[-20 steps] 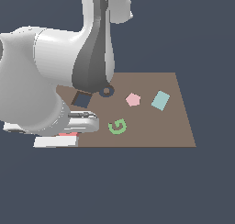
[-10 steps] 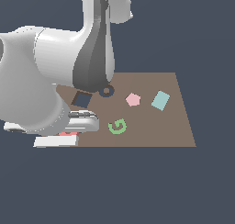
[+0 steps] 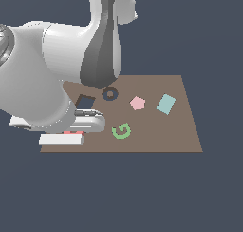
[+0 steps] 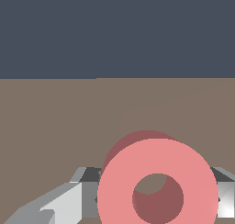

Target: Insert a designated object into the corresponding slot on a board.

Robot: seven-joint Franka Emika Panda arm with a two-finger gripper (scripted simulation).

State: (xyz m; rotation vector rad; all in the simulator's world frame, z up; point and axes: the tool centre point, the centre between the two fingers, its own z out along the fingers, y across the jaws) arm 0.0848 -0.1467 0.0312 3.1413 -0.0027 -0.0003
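The ring (image 4: 157,182) fills the wrist view, coral-red, hole facing the camera, and it sits between the grey fingers (image 4: 64,204) of the gripper (image 4: 151,198), one showing on each side of it. The jaws look closed onto its edges, so I judge it is gripped, though the contact itself is hidden behind the ring. From the exterior view only a sliver of red (image 3: 72,132) peeks out under the arm, low at the board's (image 3: 161,136) near corner on the exterior view's left, so the ring is well apart from its slot (image 3: 110,94). That slot, a dark ring-shaped cutout with a brown centre, lies farther back, just beside the square cutout (image 3: 85,102). The ring seems held by its rim so it can be set down flat into the cutout; that is my guess. Counting now: one ring, two cutouts visible, one pink pentagon (image 3: 137,103), one teal square (image 3: 166,104), one green G (image 3: 122,130), the last three loose on the board and apart from one another. The arm's bulk hides much of the exterior view's left side.
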